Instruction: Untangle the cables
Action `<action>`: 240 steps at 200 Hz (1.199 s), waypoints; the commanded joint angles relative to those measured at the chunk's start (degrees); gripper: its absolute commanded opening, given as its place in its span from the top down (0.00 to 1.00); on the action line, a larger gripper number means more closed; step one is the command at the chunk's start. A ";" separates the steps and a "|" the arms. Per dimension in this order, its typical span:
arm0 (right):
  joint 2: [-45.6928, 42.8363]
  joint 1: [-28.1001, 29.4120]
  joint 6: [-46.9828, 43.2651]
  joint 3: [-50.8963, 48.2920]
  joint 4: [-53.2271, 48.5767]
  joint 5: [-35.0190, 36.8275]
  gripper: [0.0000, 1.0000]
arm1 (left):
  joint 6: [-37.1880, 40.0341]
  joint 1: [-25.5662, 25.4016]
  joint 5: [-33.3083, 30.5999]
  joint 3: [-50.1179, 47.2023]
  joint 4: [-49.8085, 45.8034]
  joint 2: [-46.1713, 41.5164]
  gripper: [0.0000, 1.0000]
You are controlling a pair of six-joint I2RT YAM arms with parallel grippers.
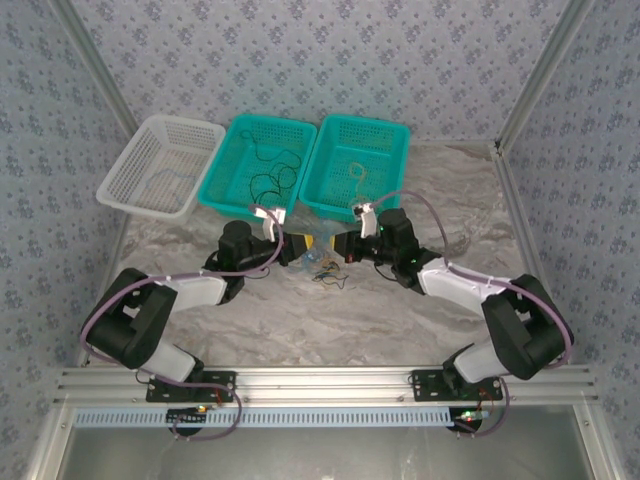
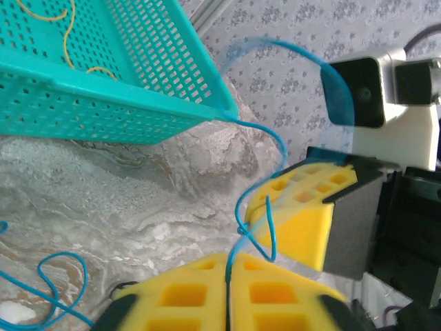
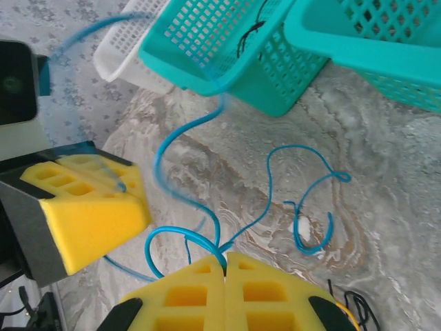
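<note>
Blue cable (image 3: 269, 179), thin, looping, clamped by foam-padded left end effector (image 2: 227, 267), right end effector (image 3: 224, 265).

The left arm (image 1: 190, 290) and the right arm (image 1: 460, 283) are both showing black joint housings between glossy white shells. A purple-grey cable (image 1: 428, 210) is running along each of the 2. The left gripper (image 2: 227, 293) and the right gripper (image 3: 225, 289) are each wearing 2 bright yellow foam pads (image 2: 182, 296) moulded with square pockets, backed by black plates (image 2: 351, 227). A white camera block (image 2: 362, 93) with a black face is riding on the right wrist.
</note>
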 commanded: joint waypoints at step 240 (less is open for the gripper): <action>-17.65 -7.36 -7.09 -2.69 -19.95 17.26 0.28 | -13.64 3.59 -14.15 6.40 -19.15 -10.50 1.00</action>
